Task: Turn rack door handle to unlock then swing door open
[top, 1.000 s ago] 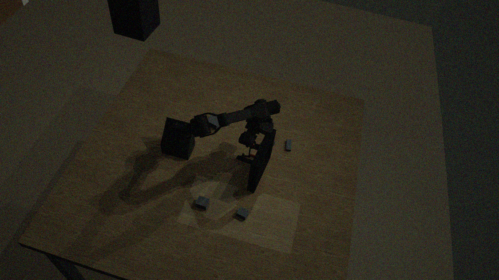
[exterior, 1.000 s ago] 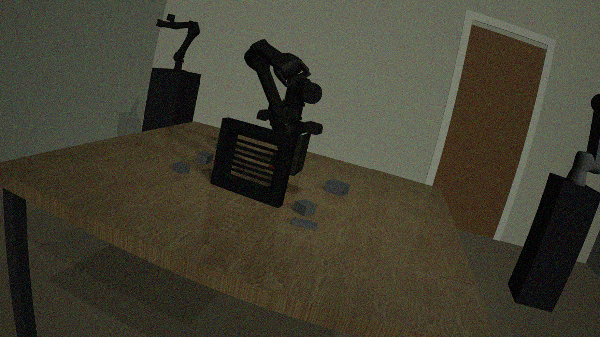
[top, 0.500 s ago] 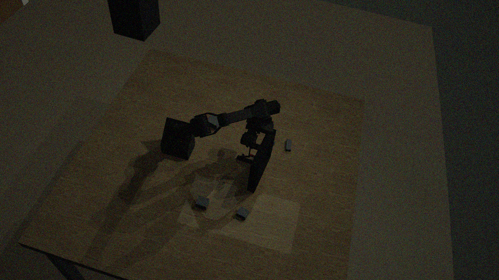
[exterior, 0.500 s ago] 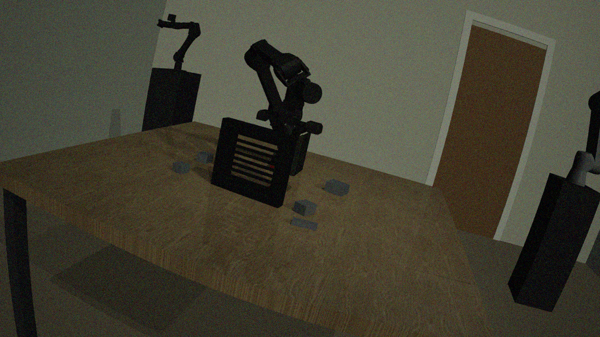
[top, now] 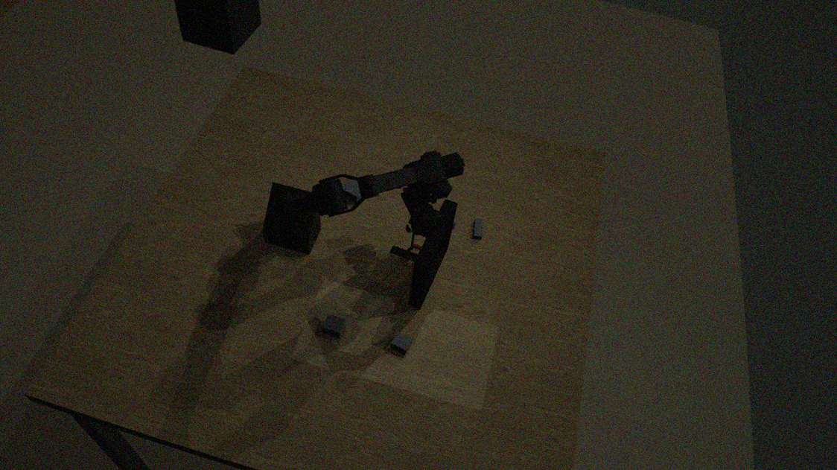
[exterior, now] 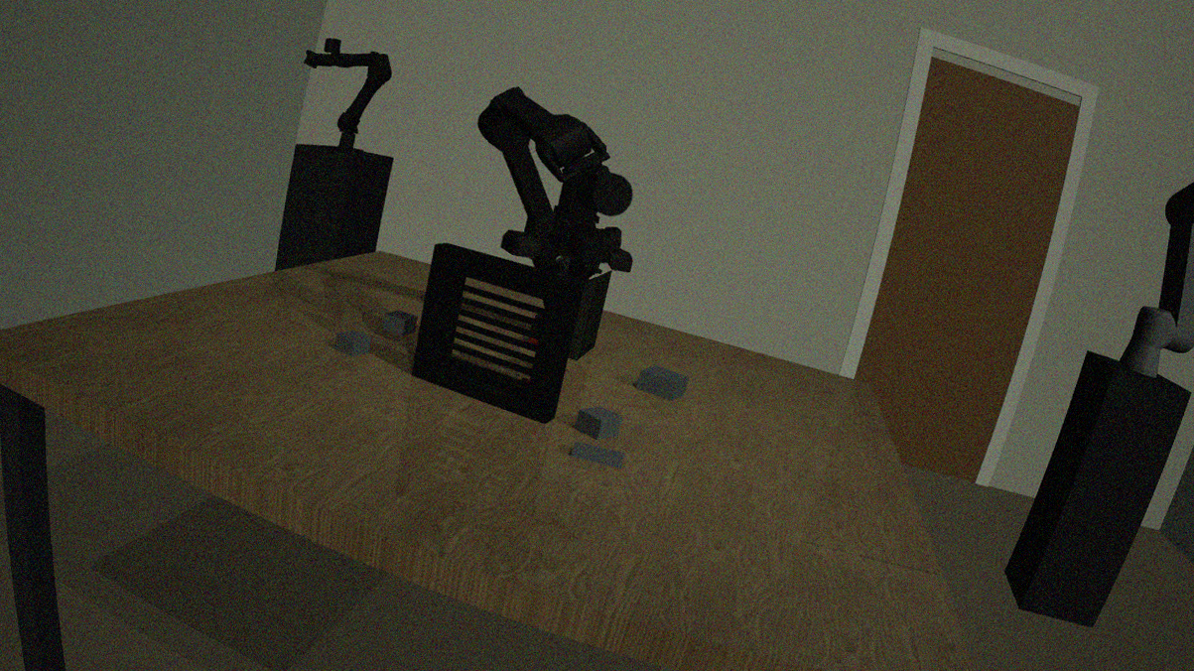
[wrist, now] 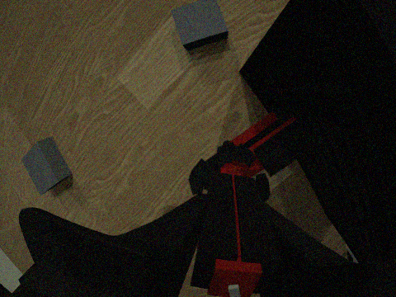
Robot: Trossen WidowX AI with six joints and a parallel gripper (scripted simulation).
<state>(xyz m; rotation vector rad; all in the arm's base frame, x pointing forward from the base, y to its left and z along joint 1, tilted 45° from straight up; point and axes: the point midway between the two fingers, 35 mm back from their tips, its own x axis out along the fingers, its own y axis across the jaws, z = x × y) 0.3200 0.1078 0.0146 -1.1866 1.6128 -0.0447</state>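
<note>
The rack frame (top: 433,255) (exterior: 437,319) (wrist: 330,82) stands upright with its slatted door closed; door and frame are both dark and hard to tell apart. The door's handle (wrist: 239,270) sticks up on the side facing the arm, with a red top and a thin red line between its dark, squeezed halves. Red bars (wrist: 272,134) show beside it at a slant, and the handle looks turned partway relative to them. My gripper (wrist: 231,206) is shut on the handle, with its two dark fingers on either side. In the exterior view the fingertips are hidden behind the frame.
Grey blocks (top: 333,326) (top: 402,343) (wrist: 200,22) (wrist: 46,165) lie on the table near the rack. A block (top: 477,228) is on the rack's far side. The exterior view shows several blocks (exterior: 352,342) (exterior: 661,381) (exterior: 599,420). Other arms stand on pedestals (exterior: 334,208) (exterior: 1098,493) beyond the table.
</note>
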